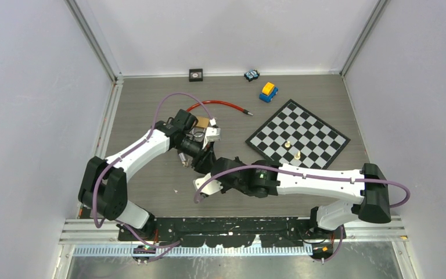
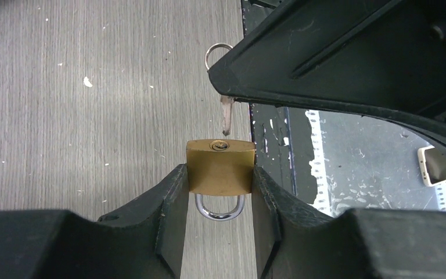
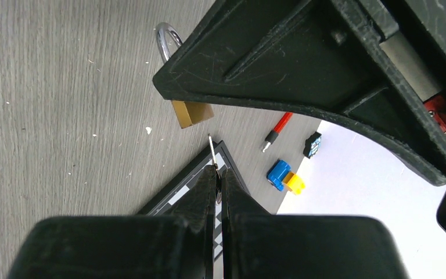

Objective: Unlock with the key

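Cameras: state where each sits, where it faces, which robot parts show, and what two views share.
Top external: above and behind the bases, facing down on the table; left arm and right arm show.
Left wrist: on the left arm, facing along its jaws, clamped on the padlock.
Right wrist: on the right arm, facing along its shut jaws, pinching the key.
Shared: both wrist views show padlock and key.

A chessboard is laid cornerwise on the right of the grey table, and two pale pieces are stood on it. Behind it a blue and yellow toy car is seen. A smaller dark toy and a black square block are set by the back wall. A red cable is laid left of the car.
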Robot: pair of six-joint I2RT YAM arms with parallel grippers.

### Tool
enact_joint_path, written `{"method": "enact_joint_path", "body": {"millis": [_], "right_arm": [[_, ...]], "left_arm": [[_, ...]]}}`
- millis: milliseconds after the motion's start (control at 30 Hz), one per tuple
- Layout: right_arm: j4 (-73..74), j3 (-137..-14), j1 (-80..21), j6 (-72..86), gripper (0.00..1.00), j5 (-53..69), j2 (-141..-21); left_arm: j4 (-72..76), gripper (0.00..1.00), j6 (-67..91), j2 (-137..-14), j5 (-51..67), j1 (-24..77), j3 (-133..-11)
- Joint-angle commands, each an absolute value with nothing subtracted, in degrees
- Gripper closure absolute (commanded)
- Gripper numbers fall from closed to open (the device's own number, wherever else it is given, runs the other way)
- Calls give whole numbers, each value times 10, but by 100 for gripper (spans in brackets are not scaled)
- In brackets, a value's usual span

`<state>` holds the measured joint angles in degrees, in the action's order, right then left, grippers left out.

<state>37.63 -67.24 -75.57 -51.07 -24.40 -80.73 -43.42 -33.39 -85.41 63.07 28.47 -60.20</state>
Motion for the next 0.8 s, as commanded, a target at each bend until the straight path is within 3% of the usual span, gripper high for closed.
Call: {"method": "enact_joint_path", "body": {"millis": [0, 33, 67, 100, 133, 767], "right_arm": [[370, -698, -769, -511, 99, -257, -812], [371, -700, -772, -512, 99, -258, -814], [373, -702, -774, -512, 99, -259, -815], [374, -703, -778, -511, 99, -260, -815], [375, -704, -780, -511, 99, -261, -817], [369, -699, -797, -523, 99, -290, -807]], "left_arm": [[-452, 100, -402, -844, 669, 282, -615], [-455, 100, -415, -843, 671, 282, -613], [-458, 100, -426, -683, 672, 282, -611], [-463, 100, -440, -821, 673, 282, -611], [-470, 100, -454, -838, 676, 281, -611], [-526, 100, -552, -874, 672, 279, -629]]}}
